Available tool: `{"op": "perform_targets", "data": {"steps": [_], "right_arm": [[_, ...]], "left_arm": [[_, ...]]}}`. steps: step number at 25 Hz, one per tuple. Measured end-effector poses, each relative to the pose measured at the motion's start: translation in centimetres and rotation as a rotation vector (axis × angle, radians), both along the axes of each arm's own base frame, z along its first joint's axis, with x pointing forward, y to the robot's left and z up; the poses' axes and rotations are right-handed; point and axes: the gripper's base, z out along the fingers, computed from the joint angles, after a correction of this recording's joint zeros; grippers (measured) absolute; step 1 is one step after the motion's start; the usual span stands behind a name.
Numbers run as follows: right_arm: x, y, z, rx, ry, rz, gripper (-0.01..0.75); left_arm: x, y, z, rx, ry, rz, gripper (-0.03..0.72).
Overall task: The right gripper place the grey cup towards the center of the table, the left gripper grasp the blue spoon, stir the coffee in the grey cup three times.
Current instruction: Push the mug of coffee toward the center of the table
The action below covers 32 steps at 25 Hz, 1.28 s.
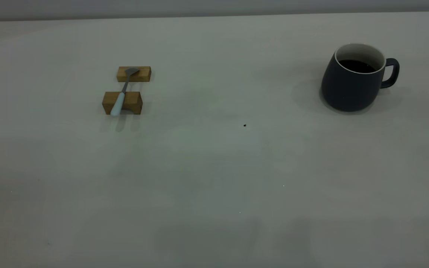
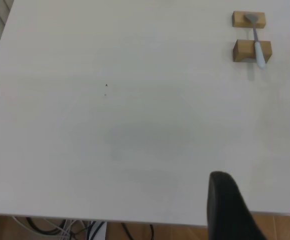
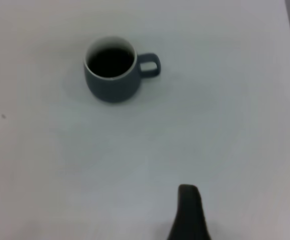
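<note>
Bare pale surface [image 1: 214, 193] is filling the whole front of the exterior view, with only a tiny dark speck [image 1: 244, 125] sitting near the middle. Neither arm is reaching into that view.

From its own wrist camera, the left gripper [image 2: 257, 210] is hanging above the near edge of the surface, cables showing below that edge. One black finger [image 2: 227, 207] is showing, with a sliver of the other at the frame's border, and a wide gap is lying between them, so the jaws are standing apart and holding nothing. The blue spoon [image 1: 122, 93] is lying well away from it, on the left side of the surface, bridging two wooden blocks [image 1: 122, 102]: its metal bowl is resting on the far block and its pale blue handle is crossing the near block, the tip sticking out past it.

The right gripper [image 3: 189, 212] is hovering over open surface too, and only a single dark finger is poking into its wrist view, but it is spread open. The grey cup [image 1: 352, 80] is standing upright well apart from it, on the right side toward the back, its handle pointing right. Dark coffee [image 1: 356, 66] is sitting inside, below the rim.
</note>
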Motion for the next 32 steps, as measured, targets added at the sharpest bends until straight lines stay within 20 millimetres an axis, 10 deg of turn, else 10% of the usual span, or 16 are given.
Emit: {"op": "perform_targets", "data": {"steps": [13,32], "right_arm": [[16.0,-0.5,-6.3,-0.241,0.293,0.322,0.63],[29.0,1.2,-19.5,-0.479,0.529,0.76,0.606]], "left_arm": [[0.0,0.0,0.0,0.0,0.0,0.0,0.399],[0.0,0.0,0.0,0.0,0.0,0.0,0.399]]}}
